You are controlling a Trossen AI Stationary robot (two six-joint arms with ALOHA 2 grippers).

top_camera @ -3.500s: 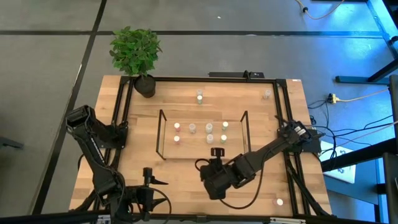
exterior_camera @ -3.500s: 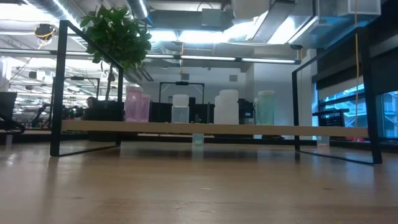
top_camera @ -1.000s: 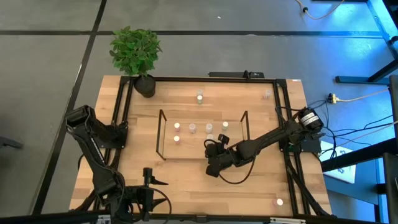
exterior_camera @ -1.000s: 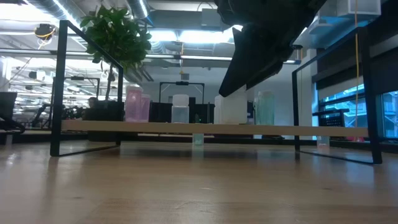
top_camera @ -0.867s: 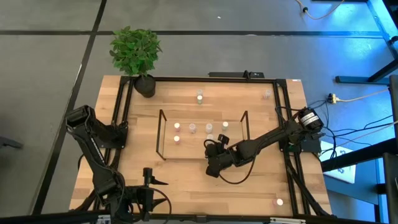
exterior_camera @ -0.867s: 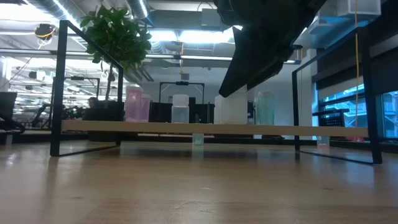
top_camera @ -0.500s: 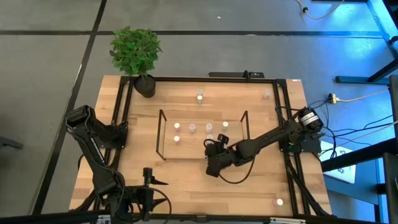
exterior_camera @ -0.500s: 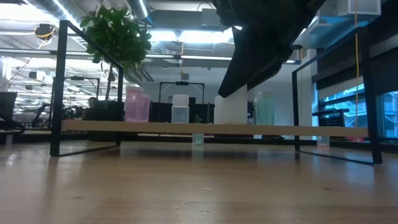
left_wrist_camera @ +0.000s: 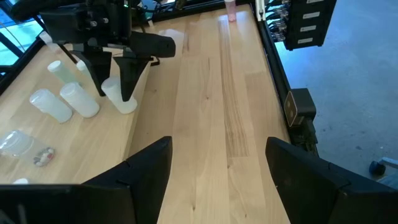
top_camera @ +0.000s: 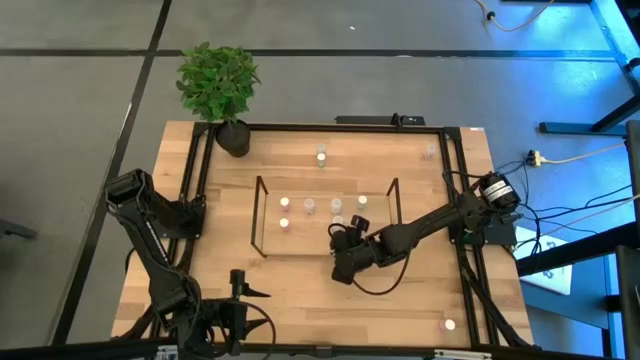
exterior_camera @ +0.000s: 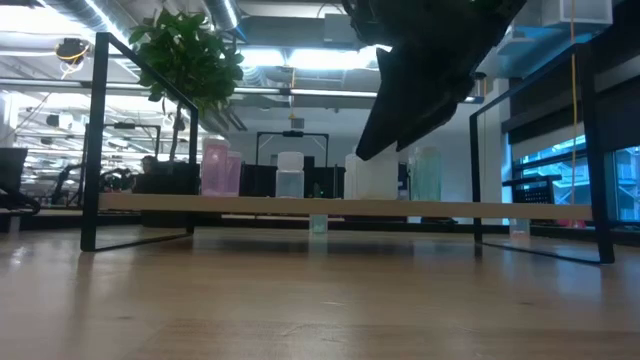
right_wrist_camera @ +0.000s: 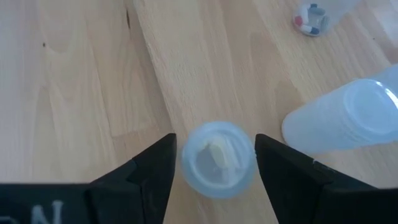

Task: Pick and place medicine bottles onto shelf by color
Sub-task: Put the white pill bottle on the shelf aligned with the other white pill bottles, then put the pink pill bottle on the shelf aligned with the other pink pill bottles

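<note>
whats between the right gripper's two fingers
A small clear medicine bottle, seen from above, stands between the right gripper's spread fingers; right wrist view.

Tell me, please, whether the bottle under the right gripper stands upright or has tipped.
Upright: the bottle shows its round top between the right gripper's open fingers.

Bottles [top_camera: 309,206] on shelf [top_camera: 262,215] (plant [top_camera: 217,80] behind).
</note>
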